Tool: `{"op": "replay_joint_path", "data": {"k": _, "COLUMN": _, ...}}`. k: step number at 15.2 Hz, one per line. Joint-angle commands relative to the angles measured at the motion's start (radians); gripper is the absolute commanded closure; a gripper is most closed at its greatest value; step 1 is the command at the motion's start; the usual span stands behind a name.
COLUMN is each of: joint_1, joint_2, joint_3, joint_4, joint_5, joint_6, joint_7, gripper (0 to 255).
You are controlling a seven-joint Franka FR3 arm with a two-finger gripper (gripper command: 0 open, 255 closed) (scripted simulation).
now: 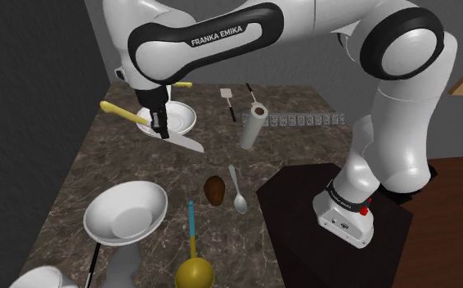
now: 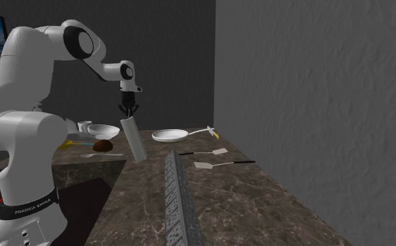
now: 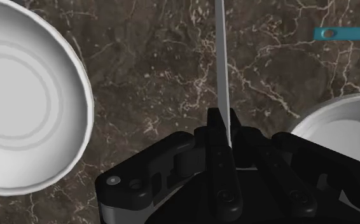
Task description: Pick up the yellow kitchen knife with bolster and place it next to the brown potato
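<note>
The knife has a yellow handle [image 1: 119, 111] and a grey blade [image 1: 184, 143]; it hangs in the air above the dark marble counter [image 1: 295, 147]. My black gripper [image 1: 158, 128] is shut on it where the blade meets the handle. In the second exterior view the gripper [image 2: 127, 112] holds the blade [image 2: 133, 142] pointing down. In the wrist view the blade [image 3: 221, 63] runs out edge-on from between the closed fingers [image 3: 214, 130]. The brown potato [image 1: 214, 189] [image 2: 103, 145] lies on the counter, nearer the gripper than the stand.
A white pan [image 1: 178, 119] [image 2: 170, 135] sits to one side of the gripper. A white bowl [image 1: 126, 213], a spoon [image 1: 237, 192], a teal-handled yellow ladle [image 1: 192, 245], a white upright cylinder [image 1: 253, 125] and a spatula [image 1: 229, 98] share the counter. The stand [image 1: 303, 213] is at lower right.
</note>
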Motion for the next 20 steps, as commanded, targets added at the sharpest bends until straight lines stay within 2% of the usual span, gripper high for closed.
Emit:
{"op": "replay_joint_path", "data": {"k": 1, "joint_1": 0.02, "joint_2": 0.06, "joint_3": 0.011, "joint_4": 0.092, "joint_5": 0.001, "joint_6": -0.032, "joint_7": 0.032, "gripper": 255}}
{"op": "replay_joint_path", "data": {"k": 5, "joint_1": 0.062, "joint_2": 0.198, "joint_3": 0.029, "joint_4": 0.307, "joint_5": 0.001, "joint_6": -0.11, "joint_7": 0.09, "gripper": 255}}
{"op": "replay_joint_path", "data": {"k": 6, "joint_1": 0.064, "joint_2": 0.206, "joint_3": 0.03, "joint_4": 0.32, "joint_5": 0.002, "joint_6": -0.115, "joint_7": 0.092, "gripper": 255}}
{"op": "replay_joint_path", "data": {"k": 20, "joint_1": 0.064, "joint_2": 0.244, "joint_3": 0.03, "joint_4": 0.192, "joint_5": 0.001, "joint_6": 0.051, "joint_7": 0.093, "gripper": 255}}
